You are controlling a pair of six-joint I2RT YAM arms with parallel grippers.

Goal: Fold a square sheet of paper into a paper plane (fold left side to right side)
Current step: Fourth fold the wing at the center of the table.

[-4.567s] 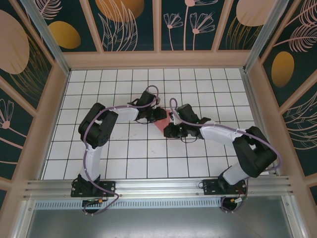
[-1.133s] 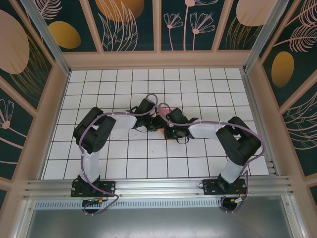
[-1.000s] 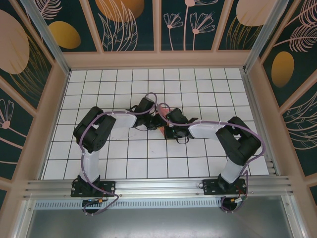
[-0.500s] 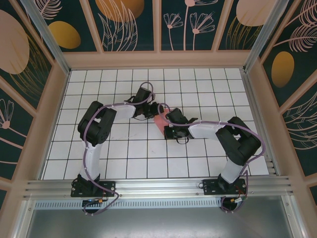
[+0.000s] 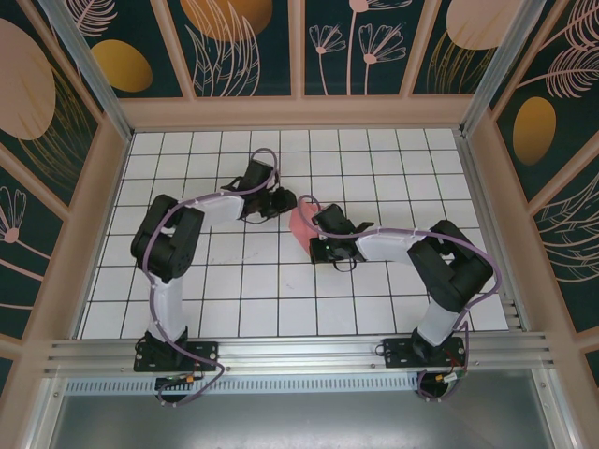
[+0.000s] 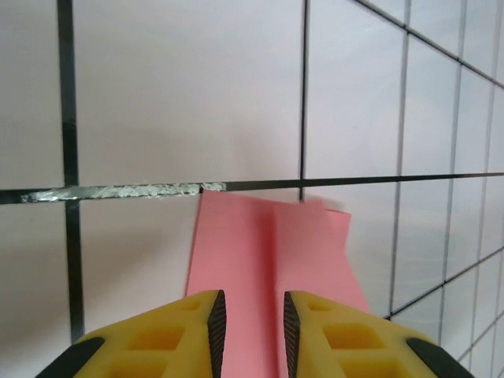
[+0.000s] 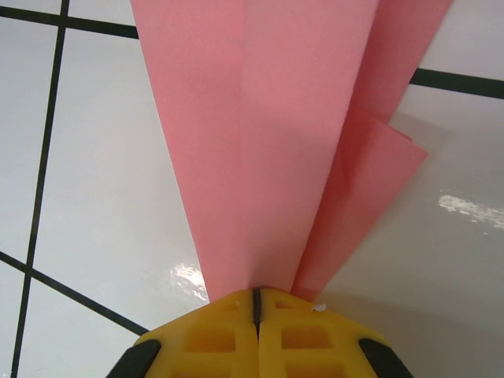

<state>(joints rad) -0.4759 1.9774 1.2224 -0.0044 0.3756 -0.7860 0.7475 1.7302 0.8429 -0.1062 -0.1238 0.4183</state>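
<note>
The salmon-pink paper plane (image 5: 300, 223) lies folded on the white grid table, a tapered dart with a centre ridge. In the right wrist view the paper plane (image 7: 276, 118) fans out from my right gripper (image 7: 256, 293), which is shut on its narrow end; one side flap (image 7: 378, 177) spreads out to the right. From above, the right gripper (image 5: 314, 229) sits at the paper's near right edge. My left gripper (image 5: 284, 202) stands just left of the paper, open. Its yellow fingers (image 6: 189, 331) frame the paper plane (image 6: 268, 252) on the table beyond, holding nothing.
The white grid table (image 5: 243, 299) has free tiles all round the two arms. Wooden walls (image 5: 299, 112) with dark floral panels close in the back and both sides. An aluminium rail (image 5: 299, 351) runs along the near edge by the arm bases.
The left gripper has let go and drawn back to the left, uncovering the pink paper. The right gripper keeps its hold in nearly the same place.
</note>
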